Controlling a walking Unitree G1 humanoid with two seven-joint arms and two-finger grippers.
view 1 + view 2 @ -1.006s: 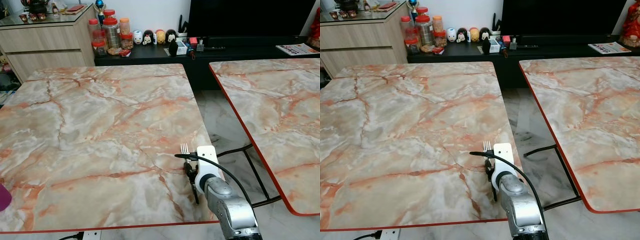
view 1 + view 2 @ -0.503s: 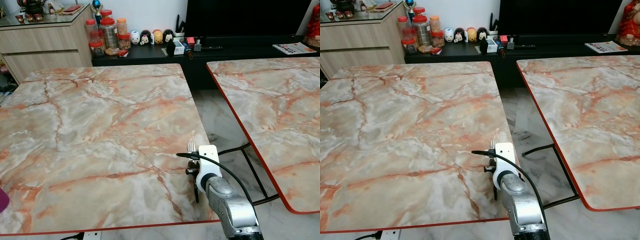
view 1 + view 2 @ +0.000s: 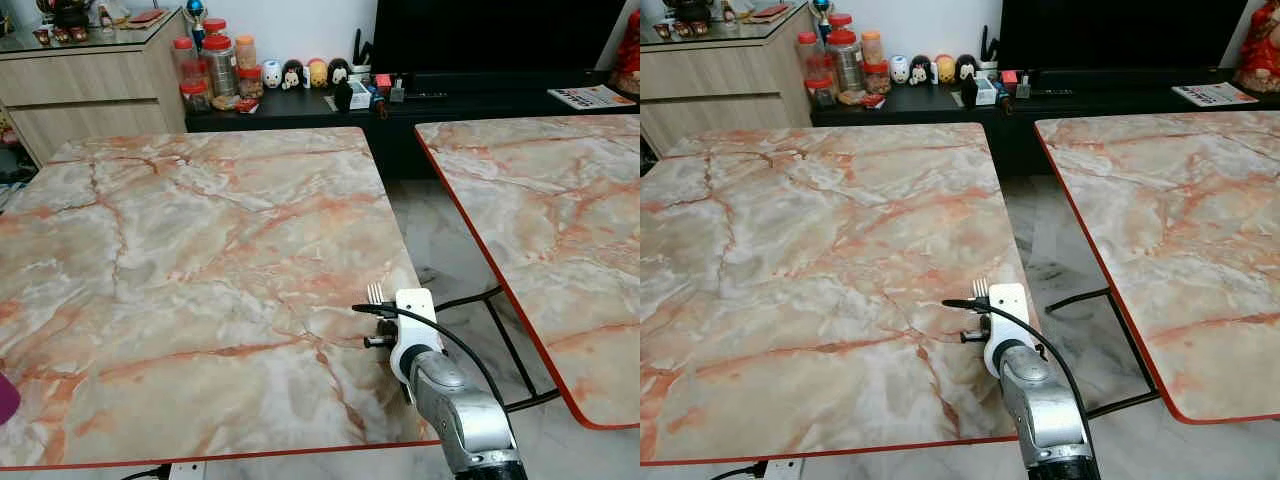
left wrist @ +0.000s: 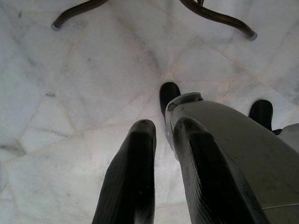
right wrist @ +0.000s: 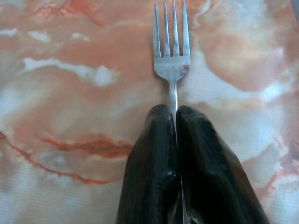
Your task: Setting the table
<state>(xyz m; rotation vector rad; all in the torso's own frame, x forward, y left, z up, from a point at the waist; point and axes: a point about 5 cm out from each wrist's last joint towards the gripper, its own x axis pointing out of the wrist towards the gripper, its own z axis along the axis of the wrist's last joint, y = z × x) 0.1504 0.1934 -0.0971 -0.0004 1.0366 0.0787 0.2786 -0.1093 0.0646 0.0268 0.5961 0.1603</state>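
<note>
Steel and four-tined, the silver fork (image 5: 172,56) sits clamped by its handle between the right hand's (image 5: 174,119) two black fingers, just above the near right corner of the pink-veined marble surface (image 3: 200,240). Only a purple object stands at its left edge, so the setting looks barely begun. The left hand (image 4: 161,135) hangs over the floor, fingers slightly parted, holding nothing.

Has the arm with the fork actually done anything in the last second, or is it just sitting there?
Hardly anything. The right gripper stays shut on the fork, tines forward, over the near right corner of the marble table. It dipped slightly half a second ago and is back about where it was; part of that shift is the camera moving. Nothing was let go. The left gripper hangs idle over the floor.
</note>
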